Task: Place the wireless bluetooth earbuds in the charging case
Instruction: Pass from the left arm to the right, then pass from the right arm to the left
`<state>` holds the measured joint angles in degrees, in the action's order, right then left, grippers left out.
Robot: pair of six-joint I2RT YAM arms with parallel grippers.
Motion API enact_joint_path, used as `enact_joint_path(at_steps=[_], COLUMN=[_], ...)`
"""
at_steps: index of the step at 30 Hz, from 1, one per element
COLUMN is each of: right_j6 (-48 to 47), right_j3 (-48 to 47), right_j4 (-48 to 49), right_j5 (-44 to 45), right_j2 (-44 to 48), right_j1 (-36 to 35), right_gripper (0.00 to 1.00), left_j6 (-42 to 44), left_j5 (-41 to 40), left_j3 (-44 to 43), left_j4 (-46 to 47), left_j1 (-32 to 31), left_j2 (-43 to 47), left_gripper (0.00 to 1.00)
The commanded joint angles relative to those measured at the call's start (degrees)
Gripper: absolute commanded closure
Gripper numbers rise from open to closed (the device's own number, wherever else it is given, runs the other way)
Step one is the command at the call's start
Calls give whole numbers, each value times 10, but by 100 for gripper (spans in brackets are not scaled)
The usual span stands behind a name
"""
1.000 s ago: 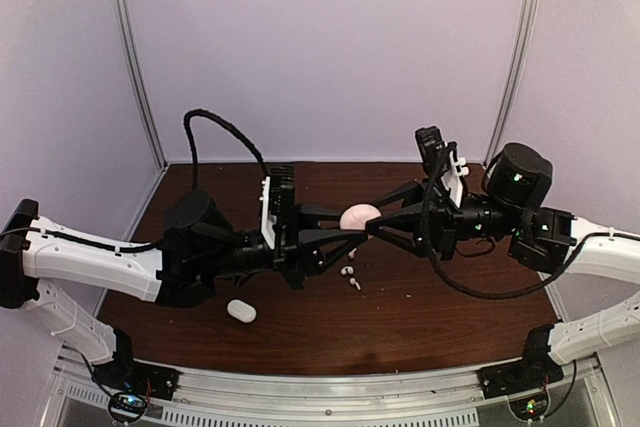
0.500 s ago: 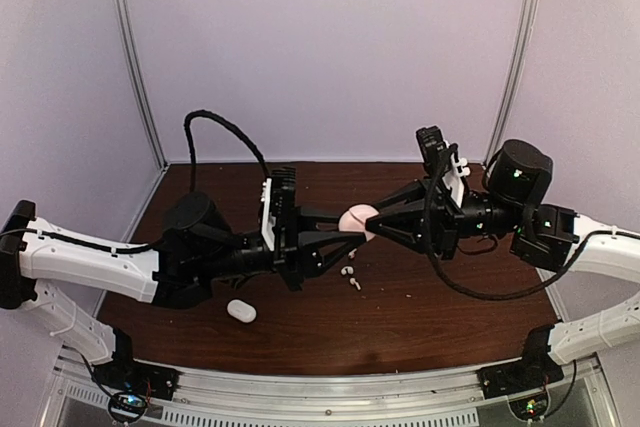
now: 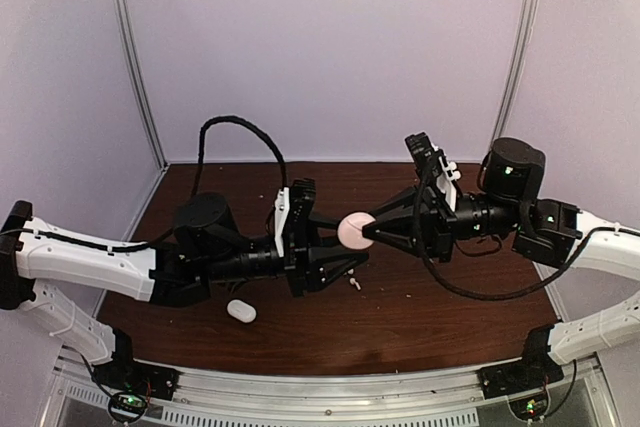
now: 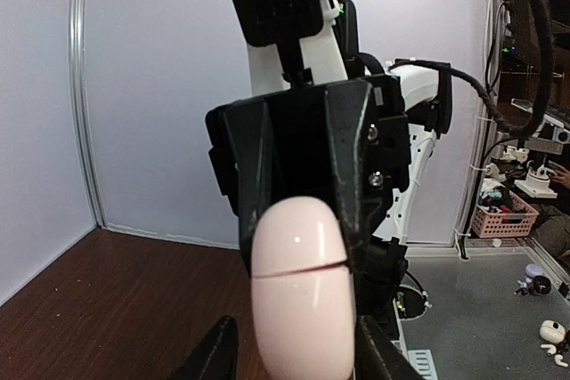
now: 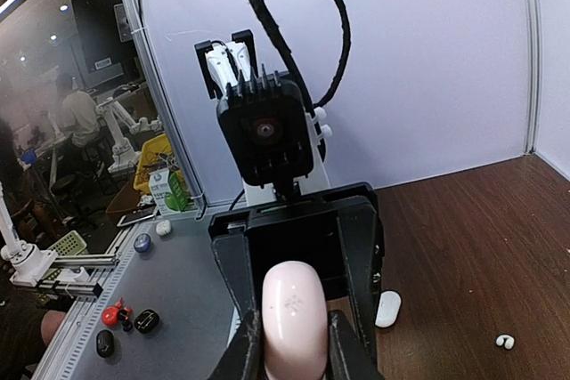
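Observation:
A pink oval charging case [image 3: 353,229] hangs in the air above the table, lid shut. My right gripper [image 3: 366,230] is shut on it; in the right wrist view its gripper [image 5: 297,344] pinches the case [image 5: 294,309] on both sides. My left gripper [image 3: 343,240] faces it with its jaws open, its fingers on either side of the case's other end. In the left wrist view the gripper [image 4: 294,349] straddles the case [image 4: 303,295] with a gap on the left. One tiny white earbud [image 3: 353,284] lies on the table below; a small white piece [image 5: 505,341] also shows on the wood.
A white oval case [image 3: 241,311] lies on the brown table [image 3: 440,307] near my left arm, also in the right wrist view [image 5: 387,308]. Purple walls with metal posts enclose the back and sides. An aluminium rail runs along the near edge.
My left wrist has rolled and pushed forward, so its fingers now flank the pink case. My right gripper has carried the case slightly lower.

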<state>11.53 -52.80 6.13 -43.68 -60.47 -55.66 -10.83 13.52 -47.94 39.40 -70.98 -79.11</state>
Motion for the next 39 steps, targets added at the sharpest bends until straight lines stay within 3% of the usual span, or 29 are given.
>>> enact_joint_path(at_steps=[1, 9, 18, 39], right_j6=[-29, -64, -72, -74], right_j3=[-26, -41, -57, -65], right_j4=[-38, -109, -139, -148], right_j5=[18, 41, 45, 50], right_j2=[-1, -8, -15, -22], right_j1=[-4, -5, -6, -15], right_gripper=[84, 84, 84, 85], left_j6=[19, 27, 28, 4], left_j5=[-13, -16, 8, 19], left_j3=[-34, -62, -126, -90], left_j4=[-74, -196, -302, -240], left_j1=[0, 0, 0, 10], left_j2=[26, 46, 8, 19], left_gripper=[50, 46, 53, 67])
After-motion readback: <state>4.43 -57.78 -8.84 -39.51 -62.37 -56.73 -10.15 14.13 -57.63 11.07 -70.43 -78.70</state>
